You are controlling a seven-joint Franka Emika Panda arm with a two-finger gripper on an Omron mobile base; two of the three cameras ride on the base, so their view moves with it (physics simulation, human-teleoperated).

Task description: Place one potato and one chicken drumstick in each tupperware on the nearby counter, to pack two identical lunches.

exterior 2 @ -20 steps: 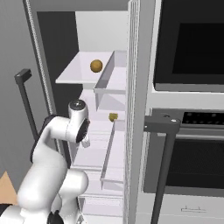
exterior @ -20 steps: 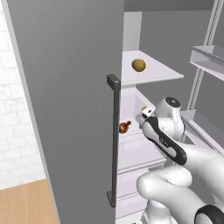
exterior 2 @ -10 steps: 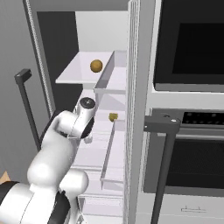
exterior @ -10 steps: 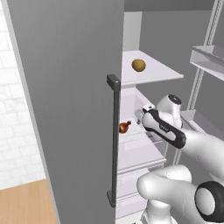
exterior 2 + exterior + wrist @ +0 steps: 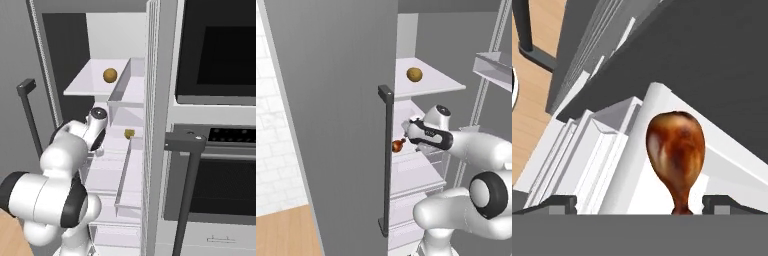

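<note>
A glossy red-brown chicken drumstick (image 5: 398, 145) lies at the front of a white fridge shelf (image 5: 416, 165). My gripper (image 5: 408, 131) hovers just above and to the right of it. In the hand view the drumstick (image 5: 677, 148) points its thin bone end towards my gripper (image 5: 641, 204). The dark fingertips (image 5: 560, 202) stand wide apart on either side, open and empty. One potato (image 5: 414, 74) rests on the upper shelf, the same potato (image 5: 110, 75) in the right base view. A second potato (image 5: 129, 133) sits deeper on the middle shelf. The tupperware and the counter are out of view.
The open grey fridge door (image 5: 336, 125), with its dark vertical handle (image 5: 387, 160), stands close to the left of my hand. Door bins (image 5: 495, 67) hang to the right. A black wall oven (image 5: 215, 75) with a bar handle (image 5: 187, 190) flanks the fridge. Wooden floor (image 5: 281, 232) lies below.
The arm has raised its elbow and pushed the hand leftwards, closer to the drumstick. The drumstick and both potatoes have stayed where they were.
</note>
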